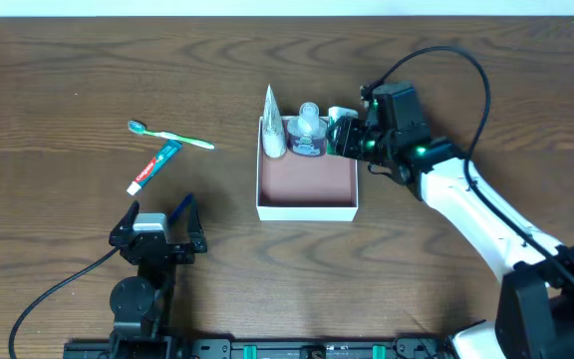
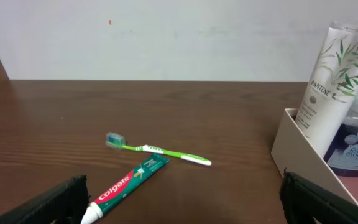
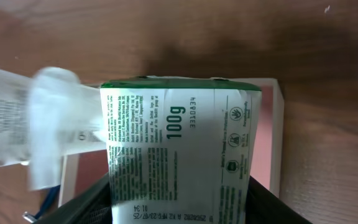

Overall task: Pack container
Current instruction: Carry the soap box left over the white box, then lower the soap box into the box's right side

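Note:
The container [image 1: 307, 207] is a square shallow white-walled box with a pinkish-brown floor at the table's middle. At its far end stand a white Pantene tube [image 1: 272, 135] and a clear bottle of blue liquid [image 1: 308, 137]. My right gripper [image 1: 345, 135] is at the container's far right corner, shut on a white pack with a green edge [image 3: 179, 137], marked 100g, held over the rim [image 3: 278, 137]. My left gripper [image 1: 157, 227] is open and empty near the table's front left. The toothpaste [image 2: 129, 185] lies just ahead of its fingers [image 2: 182, 211].
A green toothbrush [image 1: 172, 135] and the red-and-green toothpaste tube [image 1: 154, 168] lie on the wood left of the container. In the left wrist view the toothbrush [image 2: 160, 150] lies beyond the toothpaste, with the container's wall [image 2: 303, 155] to the right.

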Robot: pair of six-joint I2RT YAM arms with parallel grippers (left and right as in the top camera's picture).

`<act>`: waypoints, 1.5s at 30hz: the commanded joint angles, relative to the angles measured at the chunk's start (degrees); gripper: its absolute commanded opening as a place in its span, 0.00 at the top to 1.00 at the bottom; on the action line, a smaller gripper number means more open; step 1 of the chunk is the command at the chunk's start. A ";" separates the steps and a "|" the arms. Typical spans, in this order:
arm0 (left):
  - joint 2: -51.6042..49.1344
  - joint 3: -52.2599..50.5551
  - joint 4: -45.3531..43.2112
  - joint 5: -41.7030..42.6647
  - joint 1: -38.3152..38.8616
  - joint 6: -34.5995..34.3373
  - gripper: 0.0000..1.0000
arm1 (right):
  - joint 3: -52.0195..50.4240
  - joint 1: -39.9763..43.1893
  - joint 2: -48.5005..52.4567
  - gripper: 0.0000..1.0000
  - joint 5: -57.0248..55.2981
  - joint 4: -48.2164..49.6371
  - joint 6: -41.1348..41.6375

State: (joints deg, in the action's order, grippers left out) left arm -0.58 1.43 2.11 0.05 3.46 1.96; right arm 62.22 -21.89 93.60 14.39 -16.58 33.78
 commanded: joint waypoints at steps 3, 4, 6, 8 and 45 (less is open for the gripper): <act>0.28 -1.20 2.12 -0.50 -0.28 0.79 0.02 | 0.83 -0.52 1.79 0.45 -0.90 1.53 1.36; 0.28 -1.20 2.12 -0.50 -0.28 0.79 0.02 | 0.83 -0.52 1.95 0.45 -0.87 1.86 1.36; 0.28 -1.20 2.12 -0.50 -0.28 0.79 0.02 | 0.83 -0.52 2.25 0.41 -0.90 2.47 1.33; 0.31 -1.20 2.12 -0.50 -0.28 0.79 0.02 | 0.83 -0.52 2.32 0.36 -0.90 2.71 1.33; 0.31 -1.20 2.12 -0.50 -0.28 0.79 0.02 | 0.85 -3.98 2.25 0.34 2.84 -0.87 -2.23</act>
State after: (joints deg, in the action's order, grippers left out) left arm -0.58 1.43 2.11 0.05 3.46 1.96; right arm 62.22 -24.16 95.57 18.06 -16.93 34.02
